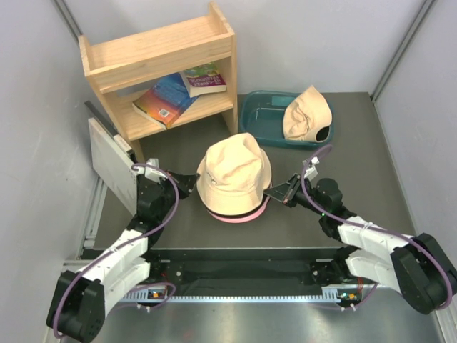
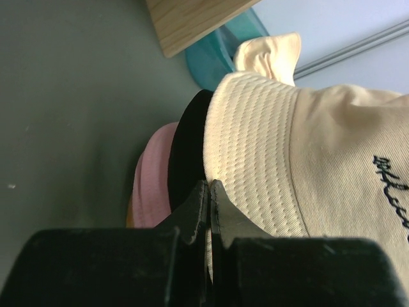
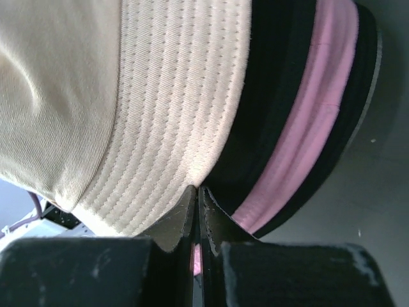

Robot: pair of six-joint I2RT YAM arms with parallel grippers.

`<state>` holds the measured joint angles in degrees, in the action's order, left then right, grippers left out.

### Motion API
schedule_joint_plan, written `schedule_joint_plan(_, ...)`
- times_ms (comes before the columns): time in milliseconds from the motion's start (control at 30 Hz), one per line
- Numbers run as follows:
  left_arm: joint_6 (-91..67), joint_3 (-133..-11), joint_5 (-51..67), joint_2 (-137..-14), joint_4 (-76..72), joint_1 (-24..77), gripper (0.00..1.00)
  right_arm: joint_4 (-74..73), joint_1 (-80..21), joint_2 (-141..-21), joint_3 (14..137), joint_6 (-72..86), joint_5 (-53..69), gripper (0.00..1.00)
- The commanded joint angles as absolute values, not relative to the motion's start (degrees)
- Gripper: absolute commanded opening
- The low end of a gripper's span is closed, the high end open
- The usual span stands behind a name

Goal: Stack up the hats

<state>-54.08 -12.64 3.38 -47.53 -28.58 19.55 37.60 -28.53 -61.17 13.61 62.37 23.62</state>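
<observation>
Both pairs of jaws are pressed together. The left gripper (image 2: 208, 192) nips the near edge of the beige hat (image 1: 232, 171) by its brim. The right gripper (image 3: 195, 192) closes where that brim's edge runs into its tips on the opposite side (a pink sliver shows lower in the slit, and I cannot tell what cloth that is).

The beige hat sits on top of the pile at the middle of the table (image 1: 371, 171), crown up and a little crumpled. Under its brim peeks the black hat (image 2: 188, 153), and under that the pink hat (image 1: 239, 216), whose rim shows along the front. Whatever holds the pile up is hidden by the cloth.

Behind and to the right, well apart from the pile, a second beige hat (image 1: 305, 114) lies folded in the right end of the teal tub (image 1: 260, 118). Left of the tub stands a wooden shelf (image 1: 161, 53) with two books (image 1: 168, 100) lying on its lower board. A white panel (image 1: 111, 164) leans by the left wall.
</observation>
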Motion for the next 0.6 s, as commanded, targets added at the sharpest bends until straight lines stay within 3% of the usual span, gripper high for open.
schedule_joint_plan(0,-53.1,-10.4,3.1,-48.8,-25.6,19.4,0.0,28.6,-29.5,-59.3,12.8,58.7,21.7,0.0)
schedule_joint_plan(333,-49.7,-10.5,1.8,-49.8,-22.0,19.5,0.0,24.3,-30.4,-59.2,10.0,55.6,19.0,0.0)
schedule_joint_plan(567,-44.3,-19.4,3.6,-60.3,-25.5,19.5,0.0,17.9,-32.7,-56.8,12.8,54.5,18.0,0.0)
